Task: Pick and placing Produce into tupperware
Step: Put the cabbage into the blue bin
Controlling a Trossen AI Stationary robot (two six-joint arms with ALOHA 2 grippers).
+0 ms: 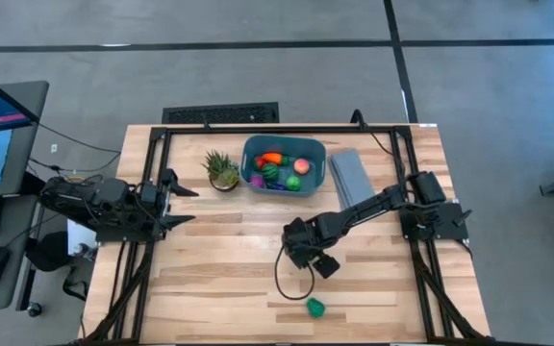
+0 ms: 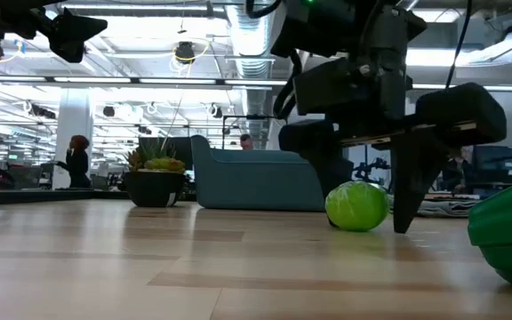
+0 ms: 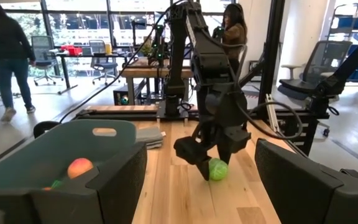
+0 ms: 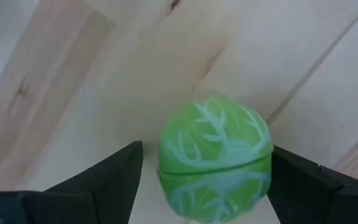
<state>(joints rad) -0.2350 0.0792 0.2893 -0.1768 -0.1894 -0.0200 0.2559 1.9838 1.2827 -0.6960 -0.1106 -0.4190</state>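
Standing at the table's (image 1: pixel 210 288) far edge, the tub (image 1: pixel 284 165) held most produce (image 1: pixel 282 171); the right gripper (image 4: pixel 201 186), toward the near edge from it, straddled a green ball (image 4: pixel 215 155) resting on the wood, fingers spread either side, not clamped; the left gripper (image 1: pixel 183 206) hung half open, empty, left of the tub; another green piece (image 1: pixel 314 307) lay nearer the front edge.

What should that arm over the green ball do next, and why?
Probably close its fingers. The right gripper is down at the table, its jaws open on either side of the green ball, with a small gap showing on one side. The ball sits on the wood, not yet held. Once gripped, it could be carried to the tub. The left gripper waits open at the table's left edge.
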